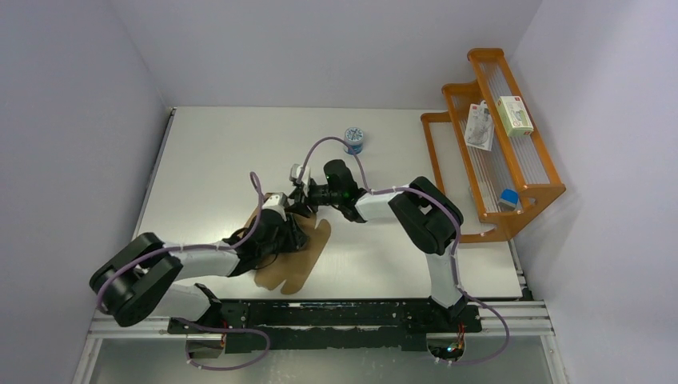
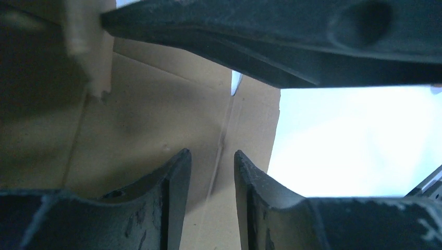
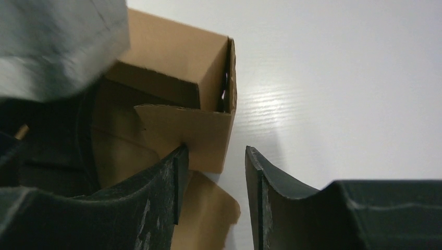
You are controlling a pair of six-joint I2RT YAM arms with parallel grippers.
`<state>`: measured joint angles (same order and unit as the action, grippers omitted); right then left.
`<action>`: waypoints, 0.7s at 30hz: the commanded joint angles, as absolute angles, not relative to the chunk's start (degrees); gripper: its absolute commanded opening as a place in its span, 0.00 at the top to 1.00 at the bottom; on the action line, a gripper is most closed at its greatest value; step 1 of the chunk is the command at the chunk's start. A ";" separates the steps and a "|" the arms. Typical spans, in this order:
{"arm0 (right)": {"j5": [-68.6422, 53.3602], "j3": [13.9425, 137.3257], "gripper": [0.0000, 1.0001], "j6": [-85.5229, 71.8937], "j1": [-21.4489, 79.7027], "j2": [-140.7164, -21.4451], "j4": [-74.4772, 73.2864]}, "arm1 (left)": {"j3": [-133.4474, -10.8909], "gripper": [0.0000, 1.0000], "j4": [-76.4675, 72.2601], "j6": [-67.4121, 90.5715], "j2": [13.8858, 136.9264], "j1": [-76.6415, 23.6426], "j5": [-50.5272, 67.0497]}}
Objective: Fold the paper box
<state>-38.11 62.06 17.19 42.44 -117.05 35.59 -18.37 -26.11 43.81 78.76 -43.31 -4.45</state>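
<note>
The paper box (image 1: pixel 302 254) is plain brown cardboard, partly folded, with rounded flaps lying flat on the table toward the near edge. My left gripper (image 1: pixel 278 218) is over its left part. In the left wrist view the jaws (image 2: pixel 212 156) stand a little apart over a creased panel (image 2: pixel 156 125), holding nothing. My right gripper (image 1: pixel 307 197) meets the box from the far side. In the right wrist view its jaws (image 3: pixel 215 153) are apart, and the left finger (image 3: pixel 174 172) touches the lower edge of a raised corner wall (image 3: pixel 208 130). A flap (image 3: pixel 206 219) lies below.
A blue-and-white round tin (image 1: pixel 354 140) stands on the table behind the grippers. An orange wire rack (image 1: pixel 524 188) at the right holds small white packages (image 1: pixel 515 115). The right gripper's finger (image 2: pixel 271 41) crosses the top of the left wrist view.
</note>
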 commanded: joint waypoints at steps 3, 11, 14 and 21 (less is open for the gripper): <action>-38.70 60.83 0.52 19.17 42.51 -117.84 33.86 | -20.83 0.54 -8.14 40.92 67.62 -44.06 -2.82; -39.58 60.43 0.52 19.33 43.17 -117.86 34.77 | -29.48 0.47 7.89 38.52 57.27 -44.02 -3.48; -40.12 60.22 0.51 19.54 43.54 -117.79 34.93 | -34.79 0.45 14.65 37.44 54.53 -43.66 -6.94; -40.78 59.95 0.50 19.51 43.96 -117.76 35.58 | -44.27 0.32 32.00 36.73 55.27 -39.58 -22.49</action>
